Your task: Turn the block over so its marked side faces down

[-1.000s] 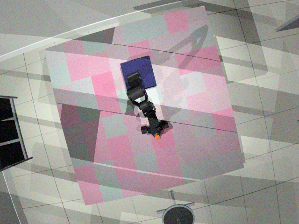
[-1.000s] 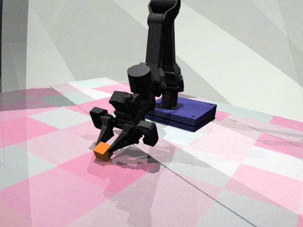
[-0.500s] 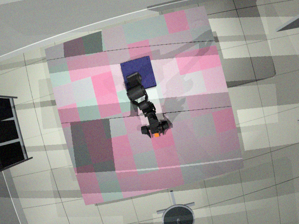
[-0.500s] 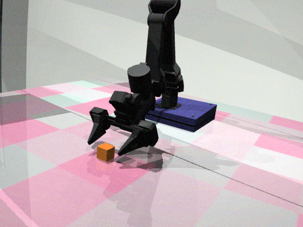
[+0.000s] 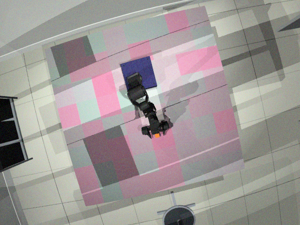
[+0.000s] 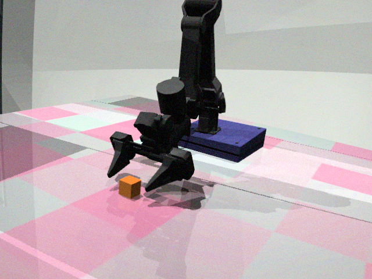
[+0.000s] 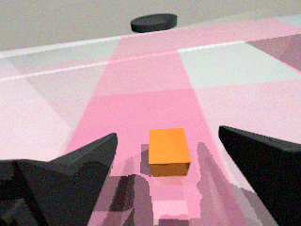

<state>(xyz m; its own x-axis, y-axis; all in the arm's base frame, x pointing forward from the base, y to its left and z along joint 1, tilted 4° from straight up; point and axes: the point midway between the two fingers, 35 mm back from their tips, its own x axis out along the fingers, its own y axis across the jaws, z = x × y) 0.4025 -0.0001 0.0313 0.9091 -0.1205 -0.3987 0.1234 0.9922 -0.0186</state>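
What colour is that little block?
Plain orange block, clearest in the wrist view.

My fingers [image 6: 121, 156] look like matt black plastic, faintly grainy, with no shine along their edges (the wrist view shows only a dull grey sheen on the upper faces). The block [image 6: 129, 186] in front of me reads as smooth, flat orange, plastic-like, evenly coloured on the faces I can see, no gloss spots. The worktop [image 6: 270, 192] is the shiny one: a smooth, polished patchwork of pink, grey and pale green panels that mirrors my arm [image 6: 196, 60] and the block in soft reflections. My base plate [image 6: 237, 139] is a matt deep blue slab, smooth, with small dark fastener dots near its corners. My arm's casing is the same dull black finish.
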